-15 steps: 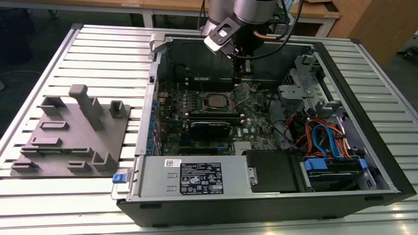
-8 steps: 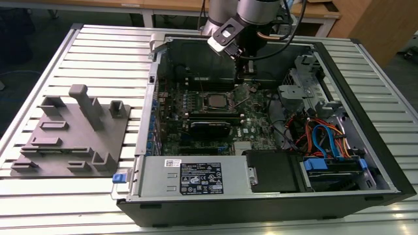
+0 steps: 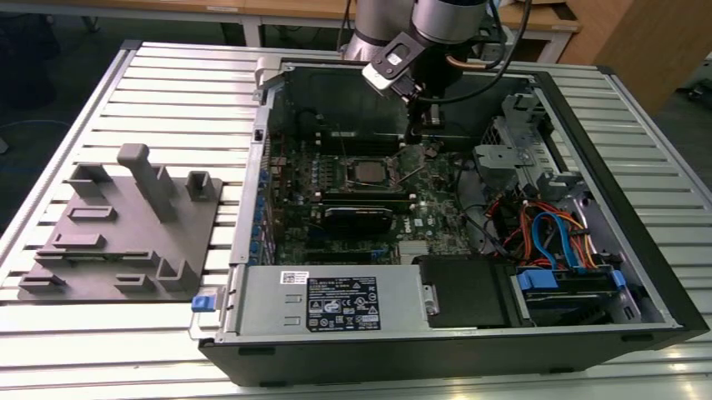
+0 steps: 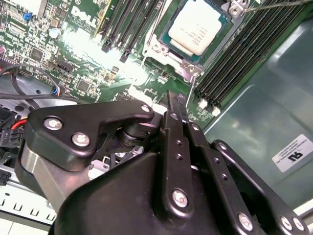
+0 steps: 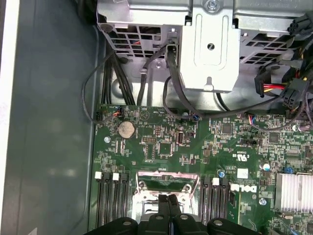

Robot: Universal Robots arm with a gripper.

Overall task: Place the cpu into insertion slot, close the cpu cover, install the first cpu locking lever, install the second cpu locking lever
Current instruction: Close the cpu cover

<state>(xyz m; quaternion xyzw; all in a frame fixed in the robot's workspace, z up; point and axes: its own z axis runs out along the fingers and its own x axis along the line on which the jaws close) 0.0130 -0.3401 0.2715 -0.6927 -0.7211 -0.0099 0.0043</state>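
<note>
end effector [image 4: 175, 100]: closed tight, holding nothing, low over the green board [image 4: 29, 39] | cpu [image 4: 198, 25]: just past it, lying flat in the insertion slot [image 4: 159, 46] | handling: likely light, stiff, easy to hurt; hold by edges

Flat square metal cpu [image 4: 199, 24]: silvery-grey top. Printed circuit board [image 5: 146, 122]: green, speckled with small black chips; gripper [image 5: 167, 199] linkage matte black. Ribbed metal table [image 3: 167, 92]: pale grey, striped.
</note>
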